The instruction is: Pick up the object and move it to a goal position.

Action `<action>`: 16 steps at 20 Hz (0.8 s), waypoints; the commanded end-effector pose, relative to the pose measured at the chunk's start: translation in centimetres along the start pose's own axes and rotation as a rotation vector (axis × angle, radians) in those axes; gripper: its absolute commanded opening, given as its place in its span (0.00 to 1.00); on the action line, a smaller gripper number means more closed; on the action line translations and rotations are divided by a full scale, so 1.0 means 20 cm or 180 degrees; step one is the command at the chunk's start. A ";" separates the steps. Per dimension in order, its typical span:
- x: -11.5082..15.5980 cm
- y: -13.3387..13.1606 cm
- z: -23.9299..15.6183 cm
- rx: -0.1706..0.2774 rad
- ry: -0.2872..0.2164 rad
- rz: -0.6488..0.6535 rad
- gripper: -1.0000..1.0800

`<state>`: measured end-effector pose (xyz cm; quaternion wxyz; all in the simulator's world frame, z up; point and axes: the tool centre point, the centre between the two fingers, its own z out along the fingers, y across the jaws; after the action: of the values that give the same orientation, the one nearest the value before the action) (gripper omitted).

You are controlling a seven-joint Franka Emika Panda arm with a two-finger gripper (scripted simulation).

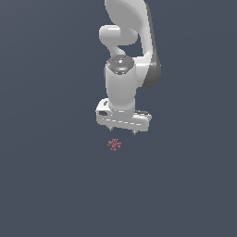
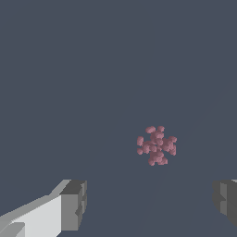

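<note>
The object (image 1: 114,144) is a tiny dark-red bumpy cluster of beads lying on the flat dark surface, just in front of and below the white gripper (image 1: 122,131) in the exterior view. In the wrist view the object (image 2: 156,145) lies ahead of the gap between the two grey fingertips (image 2: 74,205), nearer the other fingertip (image 2: 226,202). The gripper (image 2: 149,203) is open, with a wide gap and nothing between its fingers. It hangs above the surface, apart from the object.
The white arm (image 1: 127,46) rises behind the gripper. A plain dark grey-blue surface (image 1: 51,176) stretches all around, with no other objects or edges visible.
</note>
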<state>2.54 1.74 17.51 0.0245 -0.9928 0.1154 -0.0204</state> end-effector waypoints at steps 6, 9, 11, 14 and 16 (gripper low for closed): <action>0.01 0.06 0.13 -0.0039 -0.0037 0.0684 0.96; 0.01 0.08 0.19 -0.0061 -0.0047 0.0967 0.96; 0.01 0.10 0.22 -0.0077 -0.0052 0.1155 0.96; 0.01 0.13 0.28 -0.0104 -0.0056 0.1436 0.96; 0.01 0.14 0.31 -0.0122 -0.0057 0.1609 0.96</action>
<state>2.41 -0.60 11.73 0.0127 -0.9404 0.3398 -0.0034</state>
